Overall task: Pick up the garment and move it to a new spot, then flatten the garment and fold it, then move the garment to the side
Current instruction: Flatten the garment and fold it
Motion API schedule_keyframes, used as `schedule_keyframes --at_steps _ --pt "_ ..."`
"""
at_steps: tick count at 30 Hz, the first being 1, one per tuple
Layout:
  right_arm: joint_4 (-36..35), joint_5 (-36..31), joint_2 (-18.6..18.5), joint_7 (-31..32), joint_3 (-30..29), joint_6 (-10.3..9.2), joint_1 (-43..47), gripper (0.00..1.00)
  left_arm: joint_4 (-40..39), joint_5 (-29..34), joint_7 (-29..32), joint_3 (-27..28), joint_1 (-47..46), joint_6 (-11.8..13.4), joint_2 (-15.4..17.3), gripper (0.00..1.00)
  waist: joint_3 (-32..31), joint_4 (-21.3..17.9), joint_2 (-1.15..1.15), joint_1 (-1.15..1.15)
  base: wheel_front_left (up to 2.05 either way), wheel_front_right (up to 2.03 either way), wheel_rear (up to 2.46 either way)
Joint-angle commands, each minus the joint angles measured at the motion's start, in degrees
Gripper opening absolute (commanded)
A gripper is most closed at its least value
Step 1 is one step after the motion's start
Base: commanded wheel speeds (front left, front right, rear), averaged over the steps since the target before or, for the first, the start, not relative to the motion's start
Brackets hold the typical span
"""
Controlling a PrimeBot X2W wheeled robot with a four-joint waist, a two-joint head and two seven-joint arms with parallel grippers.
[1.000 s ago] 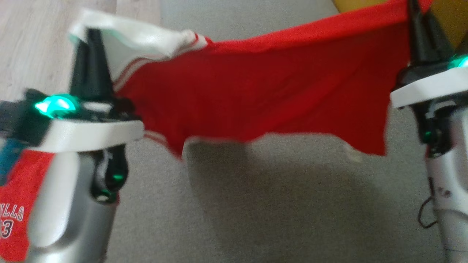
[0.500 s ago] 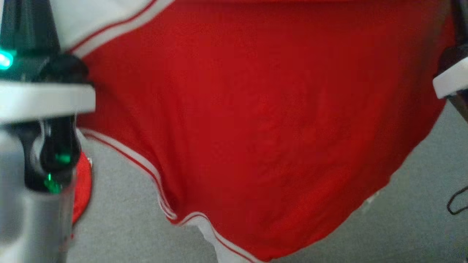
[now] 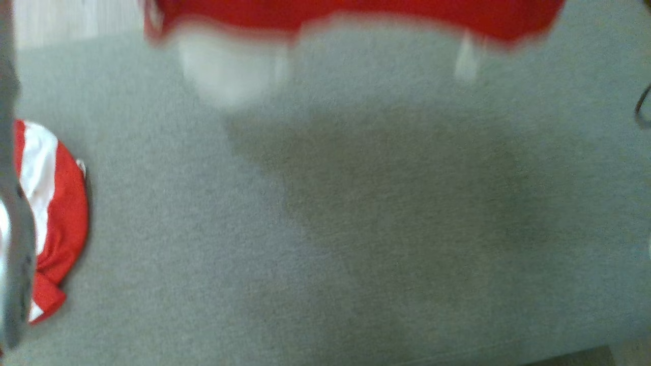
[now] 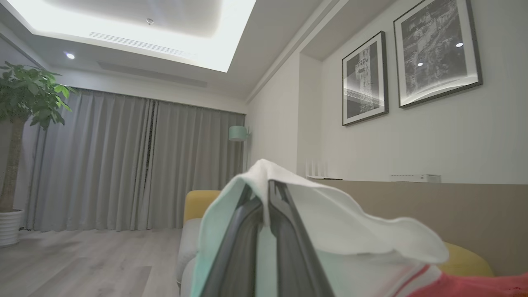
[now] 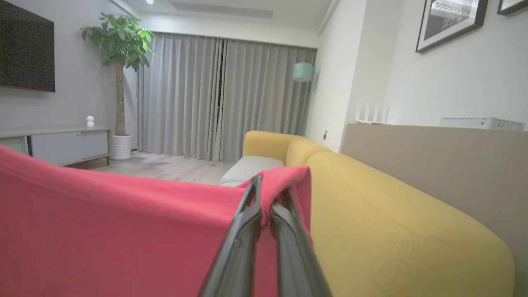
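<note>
The garment (image 3: 356, 15) is red with white trim, and its blurred lower edge hangs across the top of the head view above the grey cushion (image 3: 356, 229). In the left wrist view my left gripper (image 4: 264, 194) is shut on the garment's white part (image 4: 350, 222), which drapes over the fingers. In the right wrist view my right gripper (image 5: 264, 194) is shut on a red edge of the garment (image 5: 123, 231), which stretches away to the left. Both ends are held high, with the cloth spread between them.
Another red and white garment (image 3: 51, 218) lies bunched at the left edge of the cushion, beside a pale forearm (image 3: 12, 239). A yellow sofa back (image 5: 392, 214) runs along the right. Wooden floor (image 3: 76, 20) lies beyond the cushion's far left.
The garment has gone up from the middle of the head view to its top edge, and both grippers have left that view. The whole picture has shifted too, so the camera has moved.
</note>
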Motion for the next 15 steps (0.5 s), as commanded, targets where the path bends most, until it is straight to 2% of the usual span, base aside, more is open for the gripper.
schedule_keyframes --at_steps 1,4,7,11,15 --pt "2.4 -0.9 0.5 -3.7 0.2 0.39 -4.7 0.0 2.7 1.6 -2.4 0.9 -4.9 -0.3 2.2 0.0 5.1 2.0 0.0 -0.03 0.0 0.0 0.0" --pt "11.7 -2.6 1.7 -12.0 -0.9 0.39 -11.4 0.0 12.4 3.1 -7.0 0.5 -11.9 -0.8 1.3 0.0 6.5 2.8 0.0 -0.03 0.0 0.0 0.0" --pt "19.5 -4.0 2.7 -18.7 -1.3 0.39 -14.3 0.0 19.6 3.2 -11.0 0.2 -15.4 -1.7 -0.3 0.0 7.5 3.6 0.0 -0.03 0.0 0.0 0.0" --pt "28.5 -4.3 3.2 -22.9 0.4 0.39 -13.3 0.0 26.1 2.6 -14.6 -1.4 -14.5 -3.7 -2.4 0.0 8.2 4.7 0.0 -0.03 0.0 0.0 0.0" --pt "34.9 -2.8 3.0 -25.0 3.3 0.39 -8.8 0.0 27.8 3.0 -17.7 -4.6 -9.2 -4.9 -3.7 0.0 7.9 5.6 0.0 -0.03 0.0 0.0 0.0"
